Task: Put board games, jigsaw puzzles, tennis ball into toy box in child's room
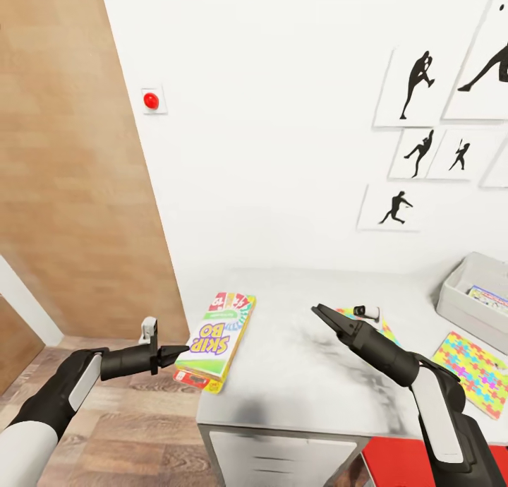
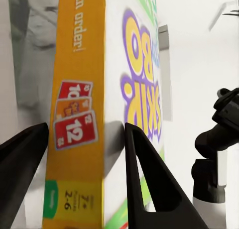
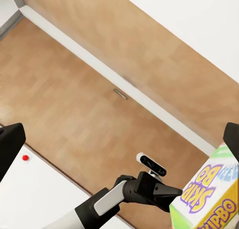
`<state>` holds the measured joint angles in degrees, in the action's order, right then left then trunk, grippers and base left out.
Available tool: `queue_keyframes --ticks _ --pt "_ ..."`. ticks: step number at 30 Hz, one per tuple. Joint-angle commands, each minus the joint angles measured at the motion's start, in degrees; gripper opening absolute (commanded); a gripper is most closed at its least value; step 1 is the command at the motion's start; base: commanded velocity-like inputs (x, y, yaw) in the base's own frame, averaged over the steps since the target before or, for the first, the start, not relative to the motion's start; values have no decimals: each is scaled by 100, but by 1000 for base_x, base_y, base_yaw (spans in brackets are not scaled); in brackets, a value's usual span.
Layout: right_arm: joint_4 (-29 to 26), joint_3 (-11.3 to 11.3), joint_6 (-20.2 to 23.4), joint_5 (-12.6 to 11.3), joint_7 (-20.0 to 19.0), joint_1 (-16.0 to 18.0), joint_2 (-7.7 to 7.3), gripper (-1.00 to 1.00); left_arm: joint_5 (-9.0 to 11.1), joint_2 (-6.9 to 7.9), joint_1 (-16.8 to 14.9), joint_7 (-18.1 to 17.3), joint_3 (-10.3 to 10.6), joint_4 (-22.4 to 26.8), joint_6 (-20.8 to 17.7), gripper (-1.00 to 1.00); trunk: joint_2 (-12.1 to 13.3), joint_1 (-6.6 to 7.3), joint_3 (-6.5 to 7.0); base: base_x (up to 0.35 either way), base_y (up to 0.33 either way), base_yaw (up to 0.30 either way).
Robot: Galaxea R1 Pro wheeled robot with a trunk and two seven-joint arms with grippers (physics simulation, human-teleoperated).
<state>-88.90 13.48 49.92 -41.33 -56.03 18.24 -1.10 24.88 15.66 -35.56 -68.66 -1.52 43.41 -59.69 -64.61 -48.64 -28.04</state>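
The flat printed cardboard Skip-Bo game box [image 1: 216, 341] looks smooth and slightly glossy. The pale grey marbled tabletop [image 1: 296, 374] is matt, and the brown plank floor [image 1: 134, 430] shows wood grain.

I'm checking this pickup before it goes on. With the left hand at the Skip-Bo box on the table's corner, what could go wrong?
1. The Skip-Bo box overhangs the table edge above the floor; a nudge from the left hand could tip it off.
2. The fingers grip only one long side, near an end, so it may pivot or slip when lifted.
3. The toy box lies past the right hand, so a carry across might clash.
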Motion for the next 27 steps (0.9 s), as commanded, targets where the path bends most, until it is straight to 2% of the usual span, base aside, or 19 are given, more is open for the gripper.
queue_keyframes --ticks 1,27 --pt "1 4 27 -7 -10 4 1 100 0 0 -3 -15 -4 0 -28 -100 38 23 13 -34 0 0" --pt "15 31 -56 40 33 4 16 100 -27 31 -10 -8 1 28 -21 -100 1081 594 480 -2 0 0"
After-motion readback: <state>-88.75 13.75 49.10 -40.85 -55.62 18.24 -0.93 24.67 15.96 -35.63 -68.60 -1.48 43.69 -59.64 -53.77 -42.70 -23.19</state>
